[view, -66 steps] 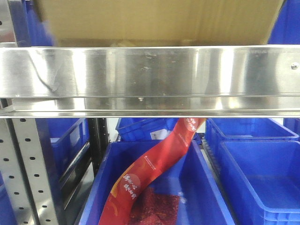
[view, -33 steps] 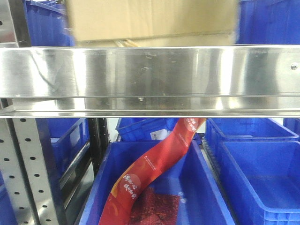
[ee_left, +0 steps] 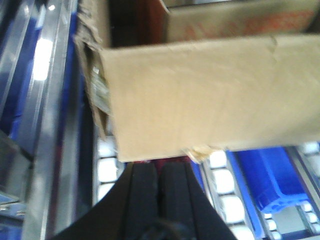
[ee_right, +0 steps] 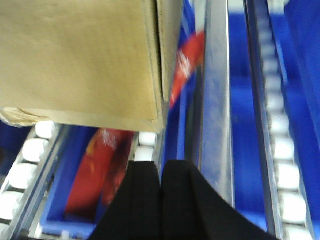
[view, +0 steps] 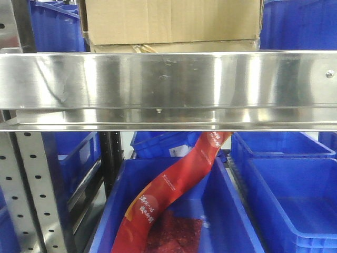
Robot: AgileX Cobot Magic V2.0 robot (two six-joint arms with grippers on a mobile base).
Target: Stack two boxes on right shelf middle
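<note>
Both grippers were pressed closed on nothing: the left gripper [ee_left: 159, 175] at the bottom centre of its wrist view and the right gripper [ee_right: 160, 172] at the bottom centre of its own each showed black fingers touching, with no gap and nothing between them.

The stainless shelf [view: 168, 79] filled the middle band of the front view. Above its rail, at upper centre, the upper cardboard box [view: 174, 21] sat on the lower box [view: 174, 47], of which only a thin strip showed over the rail. Below hung a red banner [view: 174, 184] over a blue bin [view: 231, 211].

Judging from this, the stack looked made. Doing the rest well would mean drawing both arms straight back, level, without nudging the box corners (each one lay just ahead of the fingertips).

Each wrist pointed forward along the roller track [ee_right: 280, 150], its fingertips just short of the box's near edge, the left at the torn corner with the tape scrap [ee_left: 200, 150].
</note>
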